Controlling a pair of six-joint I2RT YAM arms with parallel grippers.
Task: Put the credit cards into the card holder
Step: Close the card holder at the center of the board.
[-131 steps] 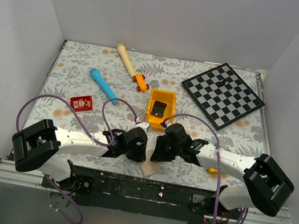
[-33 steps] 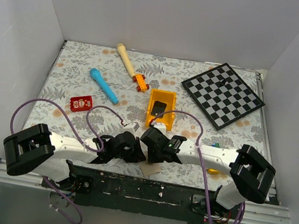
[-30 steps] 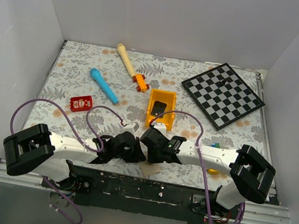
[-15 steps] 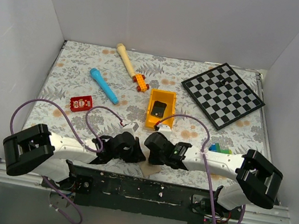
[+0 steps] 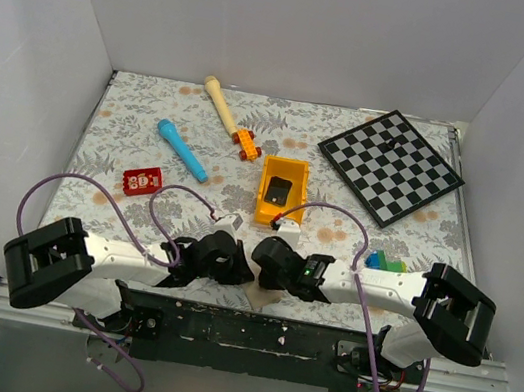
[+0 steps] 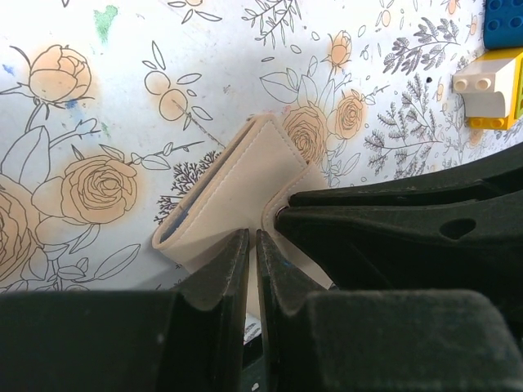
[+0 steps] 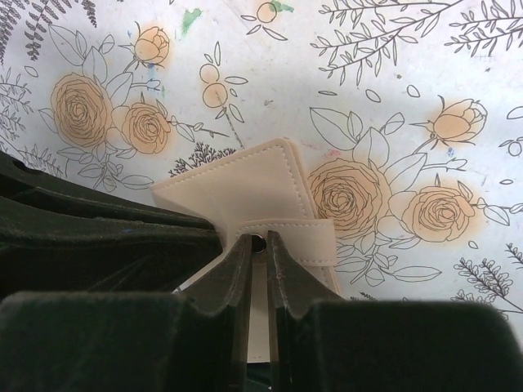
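Holder (image 7: 245, 192): lying folded at the near edge of the bench (image 5: 121, 131), centre, tan flap up and a sliver of blue lining showing at its left side.
Left jaws: closing to a thin slit on the holder's near edge, a pale strip of it pinched between them.
Right jaws: likewise all but shut, nipping the snap tab from the near side.
Card (image 5: 143, 179): red, lying flat on the left of the bench, well apart from the holder.
Step, as judged: the two arms are working the holder open; no card is going in yet.
Risk: both arms are crowding one small soft thing. An uneven pull may be slipping the tab out of the right jaws, letting the flap fall back.
Risk: a drag toward the bases may be carrying the holder off the near edge.
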